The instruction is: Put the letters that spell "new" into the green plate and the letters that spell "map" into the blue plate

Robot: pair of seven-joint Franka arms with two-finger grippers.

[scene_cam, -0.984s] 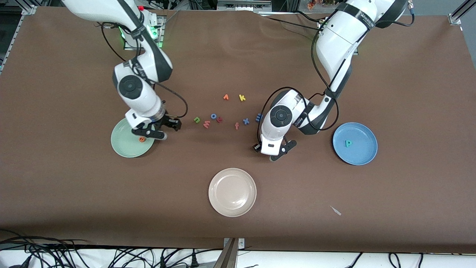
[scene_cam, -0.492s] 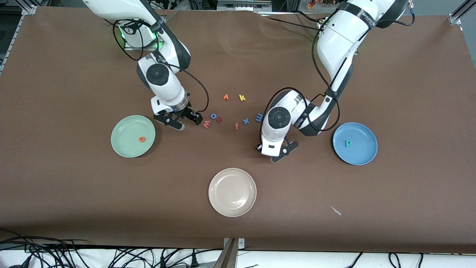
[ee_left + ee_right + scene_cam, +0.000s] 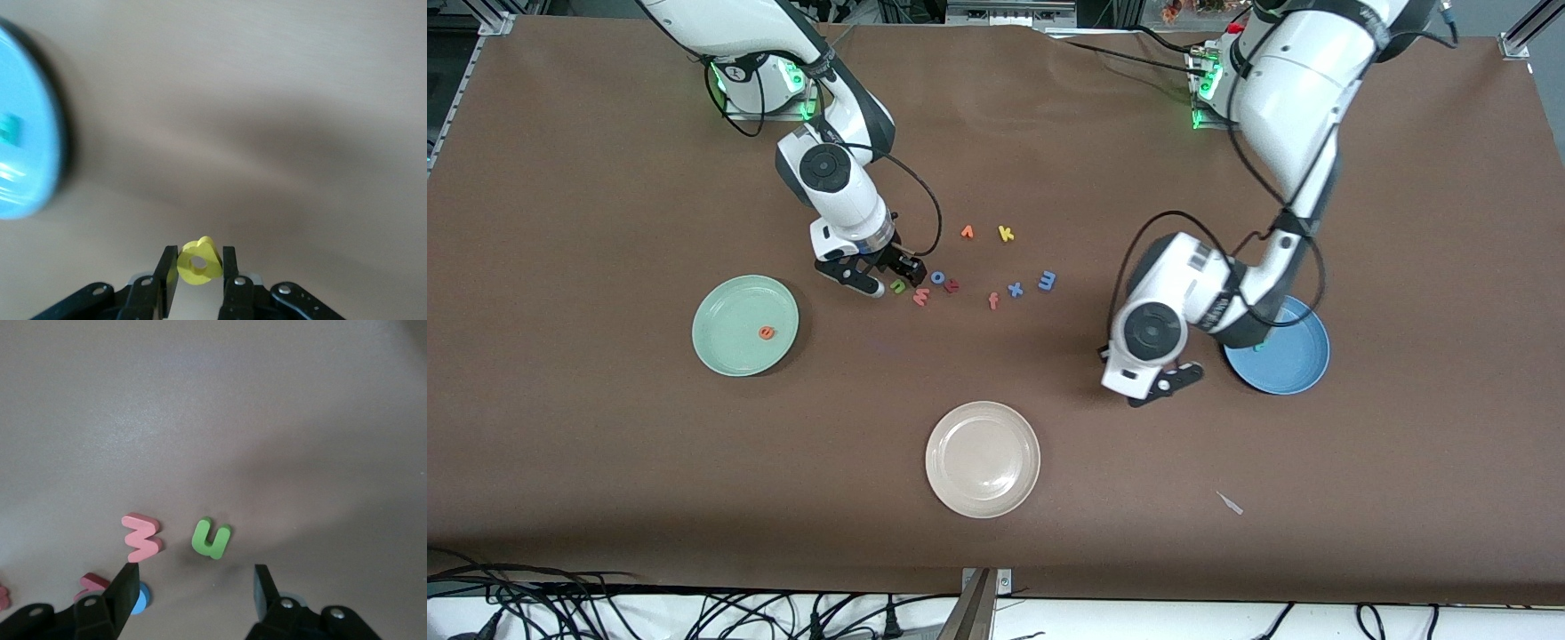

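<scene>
Evenly and brightly lit from overhead across the brown table (image 3: 605, 462), with only soft, short shadows under the arms. Faint sheen on the beige-white plate (image 3: 983, 460). Motion-smeared in the left wrist view, the blue plate (image 3: 27, 167) streaked and pale, possibly overexposed. Softer in the right wrist view, with a broad dim shadow around the green n (image 3: 211, 539).

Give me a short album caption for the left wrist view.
Left gripper pinching the yellow a, carried above the brown table beside the blue plate.
</scene>
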